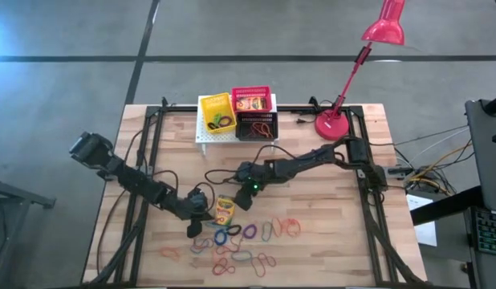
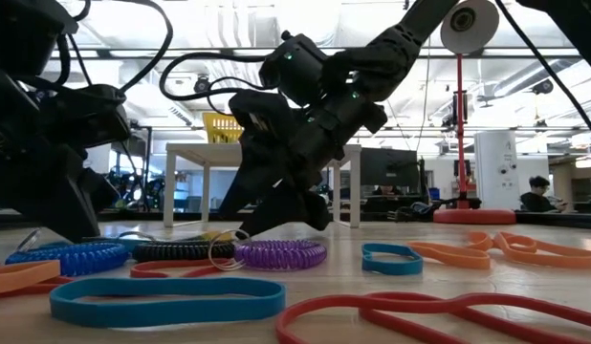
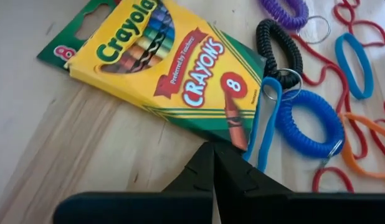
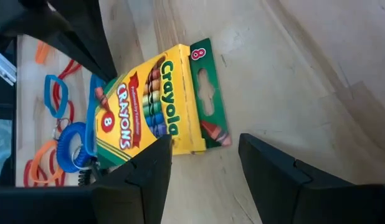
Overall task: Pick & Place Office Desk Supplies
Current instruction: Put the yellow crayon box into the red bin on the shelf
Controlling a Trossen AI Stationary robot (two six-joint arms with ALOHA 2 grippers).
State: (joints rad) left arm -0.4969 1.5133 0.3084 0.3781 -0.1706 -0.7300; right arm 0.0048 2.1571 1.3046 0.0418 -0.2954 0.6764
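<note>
Wooden bench holds most loops still scattered at its near edge, few supplies sit in the far baskets, and the crayon box lies flat between the pressed-together left tool and the spread right tool.

Two crayon boxes (one in the red basket), three baskets, one lamp, two arms, and elastic loops too many to count.

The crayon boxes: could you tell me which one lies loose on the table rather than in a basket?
The crayon box between the two grippers lies flat on the wood by the elastic loops; the other crayon box sits inside the red basket.
</note>
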